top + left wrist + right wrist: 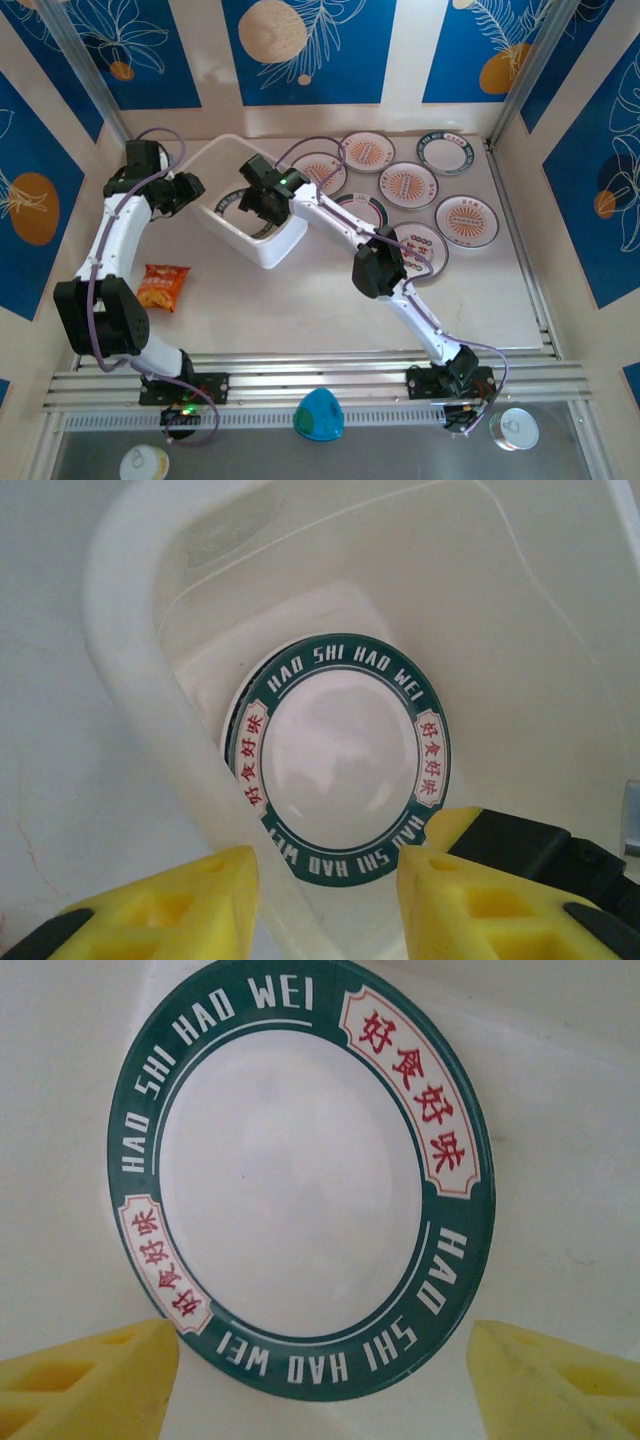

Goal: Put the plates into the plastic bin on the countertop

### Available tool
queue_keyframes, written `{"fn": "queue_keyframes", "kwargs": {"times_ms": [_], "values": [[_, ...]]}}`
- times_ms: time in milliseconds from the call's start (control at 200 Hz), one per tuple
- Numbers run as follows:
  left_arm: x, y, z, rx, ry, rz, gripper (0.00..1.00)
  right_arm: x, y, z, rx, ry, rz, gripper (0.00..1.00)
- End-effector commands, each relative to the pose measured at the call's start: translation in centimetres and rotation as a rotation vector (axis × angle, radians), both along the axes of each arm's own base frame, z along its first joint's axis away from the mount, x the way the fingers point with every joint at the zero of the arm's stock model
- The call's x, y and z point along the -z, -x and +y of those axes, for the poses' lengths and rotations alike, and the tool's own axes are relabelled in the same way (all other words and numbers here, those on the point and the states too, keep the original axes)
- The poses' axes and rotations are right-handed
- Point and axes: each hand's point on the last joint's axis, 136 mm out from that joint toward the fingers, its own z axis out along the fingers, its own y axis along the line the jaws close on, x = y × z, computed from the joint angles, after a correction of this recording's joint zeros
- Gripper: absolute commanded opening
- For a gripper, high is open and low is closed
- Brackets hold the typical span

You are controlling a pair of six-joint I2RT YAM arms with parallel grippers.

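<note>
Plate (300,1190) in plastic bin (130,680): white centre, dark green rim, white lettering, cream panels with red characters. Bin: translucent white. Several plates (409,184) on countertop (330,300): orange-red sunburst centres. Countertop: pale beige. Snack packet (162,287): orange.

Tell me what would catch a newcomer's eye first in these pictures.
A green-rimmed plate lettered HAO SHI HAO WEI lies flat in the plastic bin, with the right pincer open over it. On the countertop to the right of the bin sits a cluster of more plates, several with orange centres. An orange snack packet lies alone on the left side, beside the left arm.
</note>
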Motion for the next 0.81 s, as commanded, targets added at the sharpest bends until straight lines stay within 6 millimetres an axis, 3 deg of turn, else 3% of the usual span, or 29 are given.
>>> {"fn": "queue_keyframes", "kwargs": {"times_ms": [0, 280, 520, 665, 800], "values": [[-0.5, 0.8, -0.4, 0.01, -0.013, 0.015, 0.42, -6.1, -1.2, 0.7, -0.063, -0.073, -0.142, 0.78], [-0.8, 0.2, -0.4, 0.048, -0.039, -0.001, 0.42, -13.0, -2.6, 0.1, -0.177, -0.155, -0.294, 0.79], [-1.2, -0.4, -0.8, 0.067, -0.027, -0.025, 0.42, -18.6, -2.5, -1.5, -0.284, -0.183, -0.416, 0.78], [-1.7, -0.6, -0.9, 0.072, -0.019, -0.038, 0.42, -20.9, -2.5, -3.0, -0.311, -0.175, -0.462, 0.73], [-1.9, -0.4, -0.7, 0.06, -0.024, -0.035, 0.42, -21.6, -2.3, -5.4, -0.293, -0.153, -0.449, 0.67]]}}
